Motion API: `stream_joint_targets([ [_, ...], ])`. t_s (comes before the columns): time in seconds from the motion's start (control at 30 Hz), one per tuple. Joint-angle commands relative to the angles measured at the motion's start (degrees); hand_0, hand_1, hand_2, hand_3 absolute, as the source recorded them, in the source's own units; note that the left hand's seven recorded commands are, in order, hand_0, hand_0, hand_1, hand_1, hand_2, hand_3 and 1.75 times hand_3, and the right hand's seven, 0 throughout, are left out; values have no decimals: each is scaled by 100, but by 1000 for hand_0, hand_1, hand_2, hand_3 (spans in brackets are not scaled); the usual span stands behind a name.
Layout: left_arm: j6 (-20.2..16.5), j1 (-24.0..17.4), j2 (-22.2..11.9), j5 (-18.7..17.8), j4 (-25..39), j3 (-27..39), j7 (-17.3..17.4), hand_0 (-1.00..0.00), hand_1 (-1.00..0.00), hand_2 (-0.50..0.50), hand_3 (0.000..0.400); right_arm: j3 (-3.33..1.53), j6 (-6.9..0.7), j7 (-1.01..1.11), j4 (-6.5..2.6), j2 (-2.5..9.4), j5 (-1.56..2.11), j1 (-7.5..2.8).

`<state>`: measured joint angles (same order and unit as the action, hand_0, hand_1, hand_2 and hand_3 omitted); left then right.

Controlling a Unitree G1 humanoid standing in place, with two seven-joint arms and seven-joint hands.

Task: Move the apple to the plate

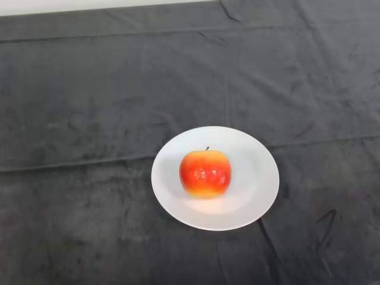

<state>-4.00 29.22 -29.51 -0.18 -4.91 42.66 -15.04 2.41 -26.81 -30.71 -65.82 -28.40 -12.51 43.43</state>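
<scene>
A red and yellow apple (205,173) stands upright with its stem up, a little left of the middle of a round white plate (255,178). The plate lies flat on the dark cloth, slightly right of the table's middle and toward the near side.
The dark grey cloth (89,119) covers the whole table, with a few creases running across it. A pale strip of wall or floor (89,6) shows beyond the table's far edge at the top left.
</scene>
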Motion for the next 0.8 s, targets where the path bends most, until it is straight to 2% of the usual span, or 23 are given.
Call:
stream_joint_targets([
  [0.03, 153, -275, -476, -98, -188, 177, -53, 0, 0, 0, 0, -3, -55, 34, -42, -30, 3, -171],
  [0.27, 348, -475, -802, -217, -532, 758, -134, 0, 0, 0, 0, -3, -53, 29, -61, -29, 1, -159],
  [0.43, 852, -514, -904, -199, -1202, 1014, -301, 0, 0, 0, 0, -2, -50, 25, -78, -29, -1, -150],
  [0.63, 1630, -452, -942, -110, -2272, 1140, -611, 0, 0, 0, 0, -2, -46, 19, -100, -29, -3, -137],
  [0.8, 2021, -367, -1138, -170, -3078, 1263, -744, 0, 0, 0, 0, -2, -41, 14, -122, -28, -4, -124],
])
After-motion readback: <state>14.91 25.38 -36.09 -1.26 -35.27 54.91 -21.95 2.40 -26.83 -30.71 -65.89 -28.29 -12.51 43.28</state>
